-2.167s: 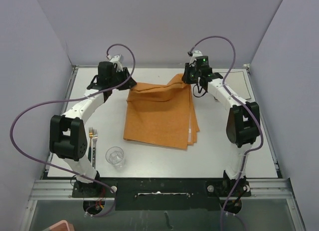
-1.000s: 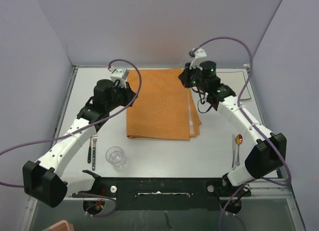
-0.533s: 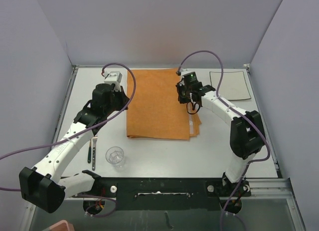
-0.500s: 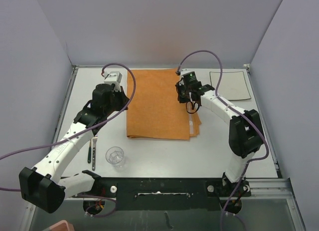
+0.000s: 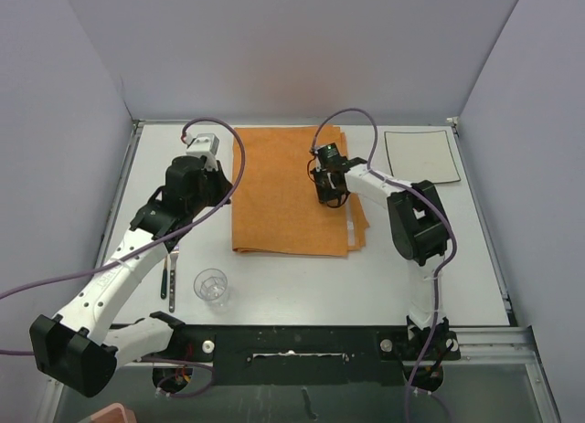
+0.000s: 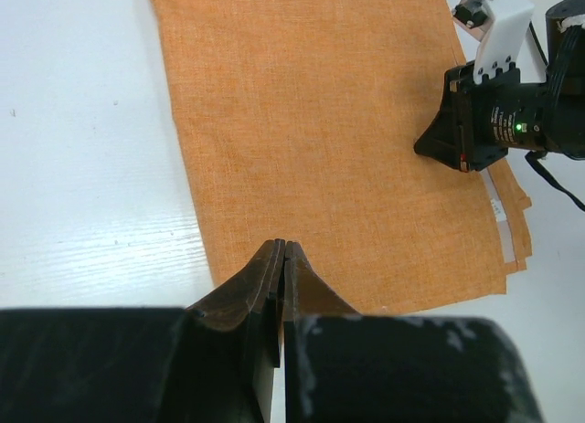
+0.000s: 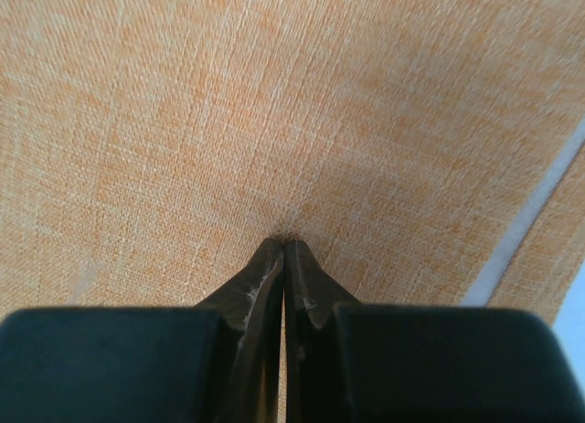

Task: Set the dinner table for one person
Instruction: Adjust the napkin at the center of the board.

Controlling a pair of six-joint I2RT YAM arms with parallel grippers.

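We see the dinner table as a broad, flat, off-white top with thin metal edging. It fills the floor of the walled booth, with both arm bases bolted at its near edge. It lies level, and its long axis seems to run left to right, though the overhead angle makes this hard for us to judge.

A folded orange cloth lies flat on the far middle of the table, its longer side running from near to far. Its layered edges show along the right side.

The left arm stretches from the near left corner diagonally up to the cloth's left edge. The left gripper has its fingers pressed together with nothing between them. Its tip hangs over the cloth just inside that edge, well clear of the fabric.

The right arm folds back sharply at the elbow and reaches leftward over the cloth. The right gripper also has its fingers together on nothing, and its tips meet the weave right of the cloth's middle.

A flat white square sits at the far right corner, well apart from the cloth. A clear glass stands upright near the front left. Just to its left lies some cutlery, lengthwise from near to far, partly hidden under the left arm.
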